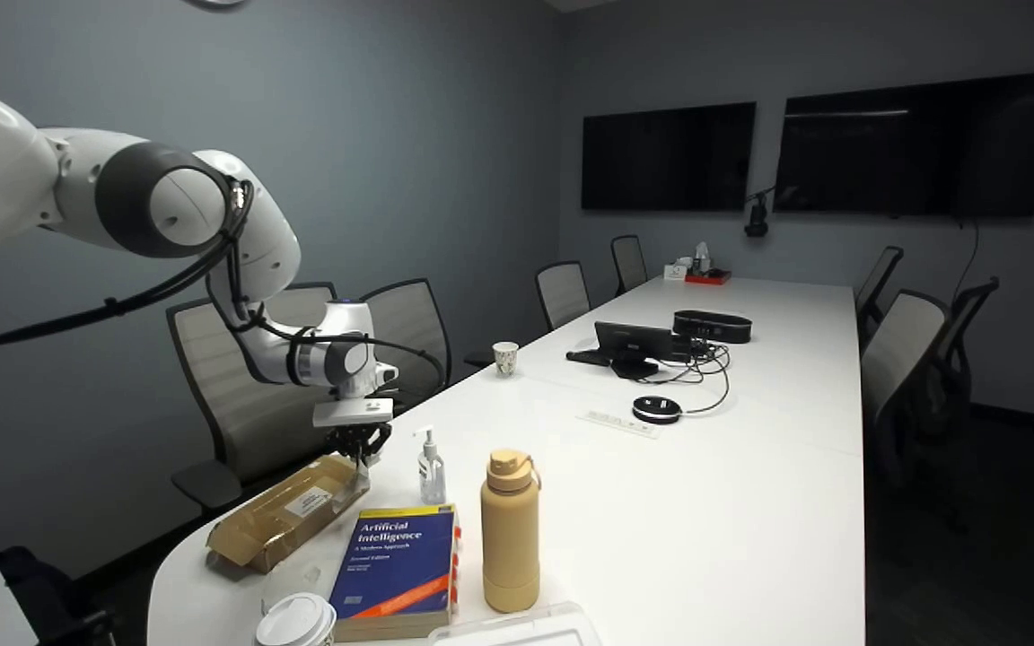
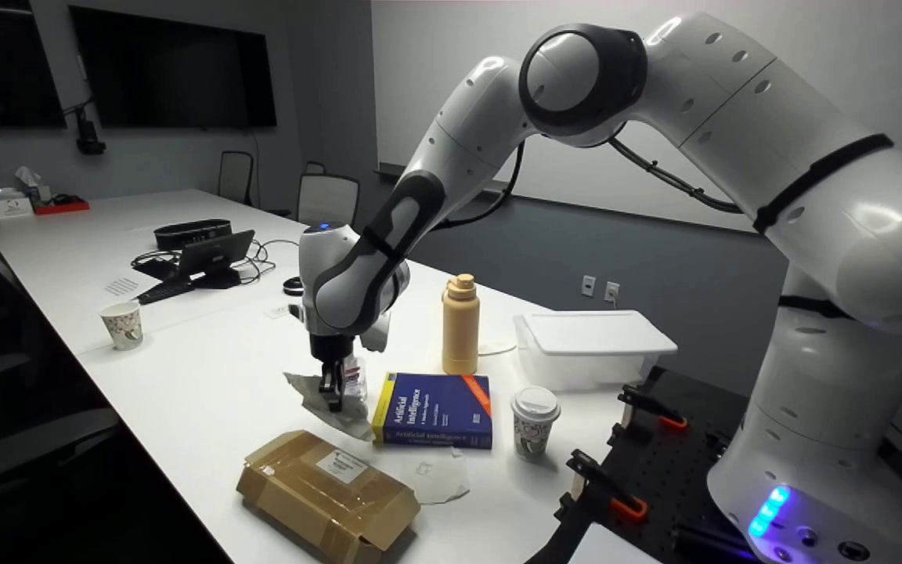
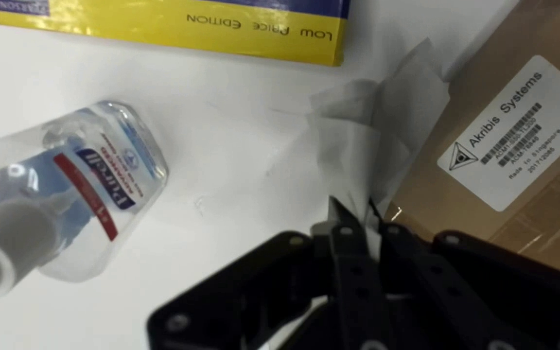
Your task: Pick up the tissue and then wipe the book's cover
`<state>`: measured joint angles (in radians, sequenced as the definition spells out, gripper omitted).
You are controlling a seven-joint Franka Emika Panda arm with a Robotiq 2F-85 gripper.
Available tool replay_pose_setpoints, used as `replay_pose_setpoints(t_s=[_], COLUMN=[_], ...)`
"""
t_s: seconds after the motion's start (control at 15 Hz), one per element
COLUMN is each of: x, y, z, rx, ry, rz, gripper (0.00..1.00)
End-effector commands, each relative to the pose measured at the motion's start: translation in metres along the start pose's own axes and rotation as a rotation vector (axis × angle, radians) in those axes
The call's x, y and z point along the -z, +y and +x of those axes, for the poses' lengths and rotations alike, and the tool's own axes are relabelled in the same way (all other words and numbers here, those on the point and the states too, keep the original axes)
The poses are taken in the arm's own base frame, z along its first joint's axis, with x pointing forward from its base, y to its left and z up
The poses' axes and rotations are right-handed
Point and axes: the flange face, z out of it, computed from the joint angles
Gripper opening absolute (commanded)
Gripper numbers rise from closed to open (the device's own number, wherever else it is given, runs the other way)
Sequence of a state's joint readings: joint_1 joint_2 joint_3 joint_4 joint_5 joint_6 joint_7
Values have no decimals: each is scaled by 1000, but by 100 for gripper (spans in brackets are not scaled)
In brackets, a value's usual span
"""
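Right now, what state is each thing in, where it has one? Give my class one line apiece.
Tissue: bunched, pinched.
Tool: shut on the tissue.
Book: closed, lying cover up.
Tan bottle: upright, capped.
Sanitizer bottle: upright, pump fitted.
Cardboard box: lying label up.
Coffee cup: upright, lid on.
Paper cup: upright, no lid.
Plastic tub: lid on.
Wall screens: dark.

In both exterior views, the label on the box near the edge of the table is too small to read. The wrist view crops the book; the gripper covers part of the tissue.
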<state>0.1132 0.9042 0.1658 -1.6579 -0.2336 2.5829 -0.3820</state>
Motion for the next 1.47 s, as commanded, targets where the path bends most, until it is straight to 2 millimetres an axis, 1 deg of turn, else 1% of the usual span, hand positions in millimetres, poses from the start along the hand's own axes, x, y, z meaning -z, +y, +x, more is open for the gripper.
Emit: replay_pose_setpoints(t_s=[0.0, 0.13, 0.2, 0.27, 0.33, 0.53, 0.6, 0.67, 0.73, 0.8, 0.87, 0.93, 1.07, 1.2, 1.33, 1.4], x=[-14, -17, -18, -18, -16, -4, 3, 10, 19, 33, 43, 57, 84, 112, 140, 152], y=[4, 5, 6, 7, 7, 10, 13, 15, 18, 18, 17, 16, 11, 9, 12, 17], z=[4, 8, 8, 9, 12, 17, 18, 18, 19, 20, 19, 17, 10, -3, -14, -20], rx=[6, 15, 15, 15, 14, 4, -1, -8, -8, -4, -2, -1, -6, -33, -93, -159], ry=[11, 16, 15, 14, 23, 32, 21, 12, 3, -9, -35, -81, -151, -214, -221, -196], rz=[-45, -53, -51, -52, -49, -48, -41, -30, -25, -10, 12, 40, 99, 143, 161, 159], gripper=[1, 1, 30, 31, 36, 59, 66, 74, 81, 88, 96, 99, 100, 100, 100, 100])
